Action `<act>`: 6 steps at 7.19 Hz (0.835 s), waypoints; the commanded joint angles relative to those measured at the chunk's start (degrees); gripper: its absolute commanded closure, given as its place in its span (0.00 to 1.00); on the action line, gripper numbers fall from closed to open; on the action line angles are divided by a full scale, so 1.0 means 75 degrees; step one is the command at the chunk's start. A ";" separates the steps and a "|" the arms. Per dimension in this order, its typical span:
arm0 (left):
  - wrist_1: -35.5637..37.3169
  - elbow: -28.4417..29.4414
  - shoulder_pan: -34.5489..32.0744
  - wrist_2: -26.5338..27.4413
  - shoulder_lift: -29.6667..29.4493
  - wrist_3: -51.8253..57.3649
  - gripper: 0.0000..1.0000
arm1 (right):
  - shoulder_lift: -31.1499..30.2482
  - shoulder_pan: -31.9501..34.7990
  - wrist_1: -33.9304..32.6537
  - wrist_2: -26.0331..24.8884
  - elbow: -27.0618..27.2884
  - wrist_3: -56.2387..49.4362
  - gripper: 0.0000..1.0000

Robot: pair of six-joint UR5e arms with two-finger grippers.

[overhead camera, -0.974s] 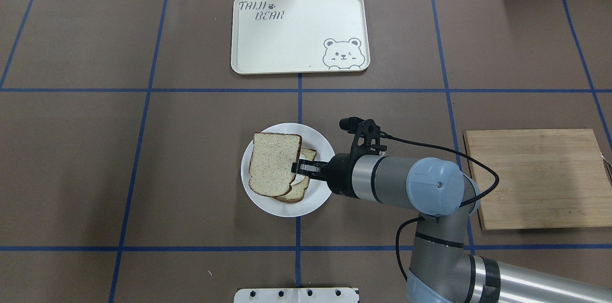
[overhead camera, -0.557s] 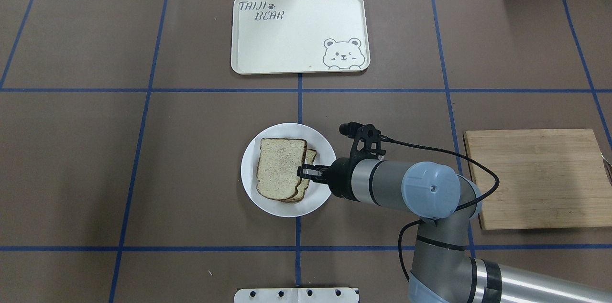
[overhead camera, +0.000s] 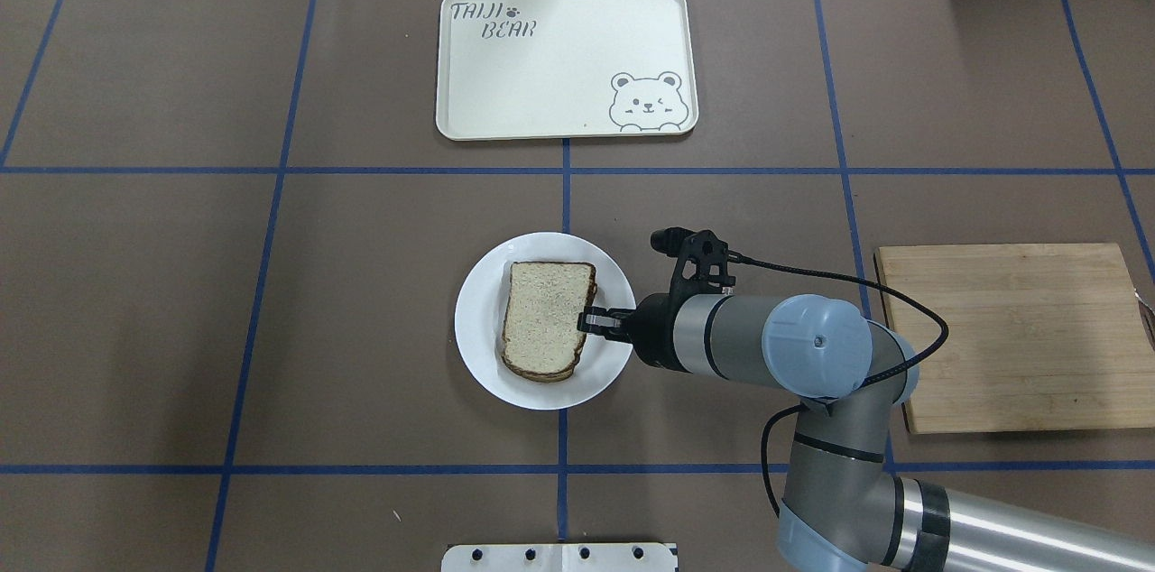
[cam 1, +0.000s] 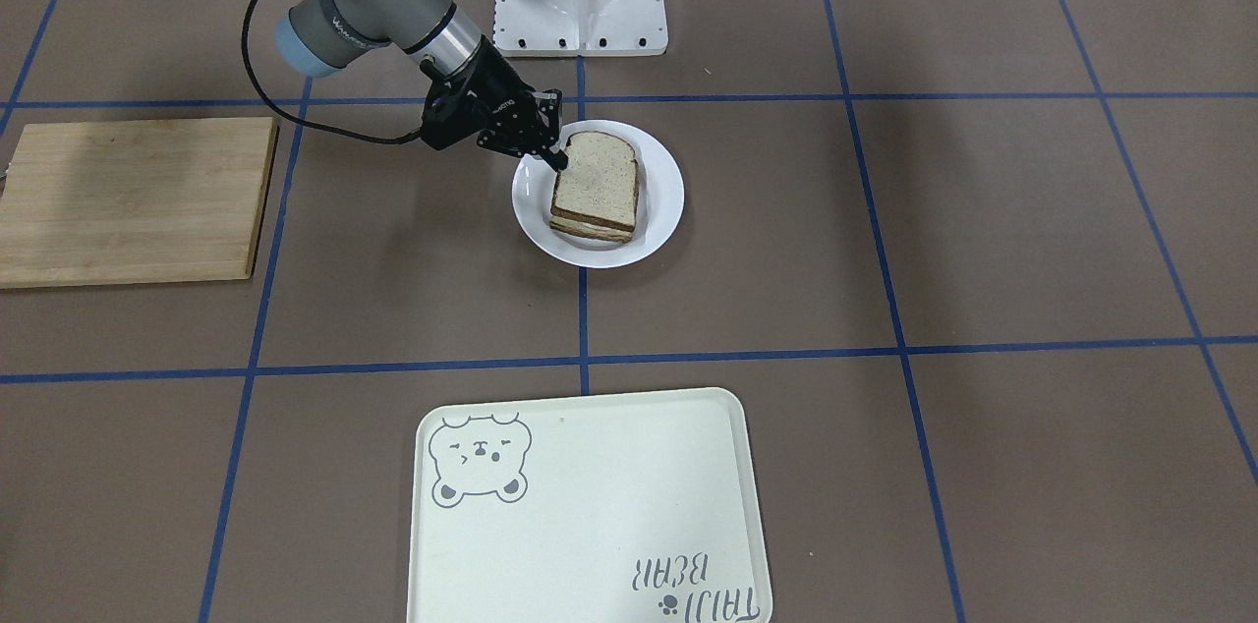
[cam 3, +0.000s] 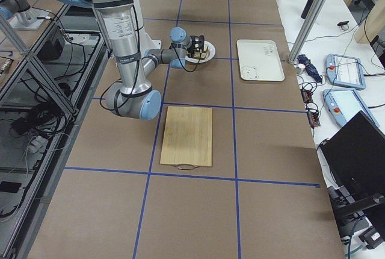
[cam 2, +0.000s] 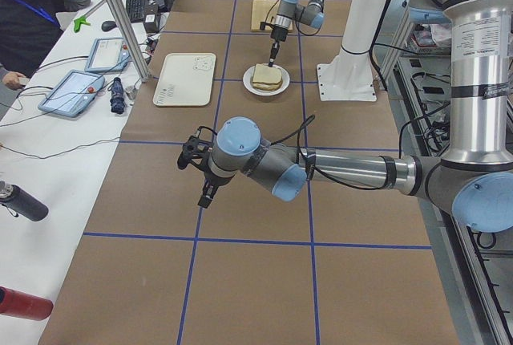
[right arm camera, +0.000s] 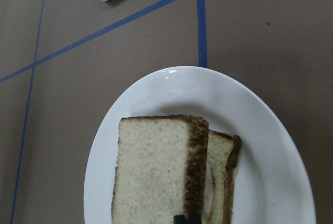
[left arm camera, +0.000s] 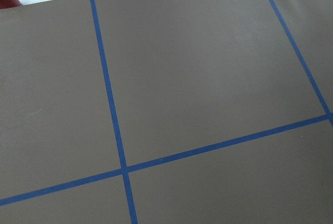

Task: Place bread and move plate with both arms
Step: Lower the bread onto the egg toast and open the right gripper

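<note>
Now that bread (overhead camera: 541, 310) is held tilted over lower slice (right arm camera: 221, 153) on plate (overhead camera: 474, 346), placing nearly done; right gripper (overhead camera: 591, 321) narrow, still pinching crust; release due

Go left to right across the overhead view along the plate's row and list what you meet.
The plate, carrying the bread → right claw at the bread's right edge → wooden board. The tray is left out: it spans the same stretch as the plate, farther back.
</note>
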 commanded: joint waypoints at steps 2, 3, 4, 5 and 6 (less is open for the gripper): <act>0.0016 -0.0001 0.0007 -0.0002 0.0000 -0.0012 0.01 | 0.0009 -0.0087 0.0017 -0.0098 -0.0066 0.0011 1.00; 0.0016 0.0011 0.0007 -0.0002 0.0000 -0.0012 0.01 | 0.0044 -0.0087 0.0005 -0.0133 -0.0066 0.0011 1.00; 0.0005 -0.0001 -0.0005 -0.0002 0.0000 -0.0023 0.01 | 0.0021 -0.0064 0.0005 -0.0157 -0.0066 0.0022 0.29; 0.0004 -0.0012 0.0007 -0.0002 0.0000 -0.0070 0.01 | 0.0009 0.0203 -0.0030 -0.0076 -0.0008 -0.0036 0.00; -0.0007 -0.0047 0.0007 -0.0025 0.0000 -0.0105 0.01 | 0.0056 0.0484 -0.0390 0.0203 0.0190 -0.0059 0.00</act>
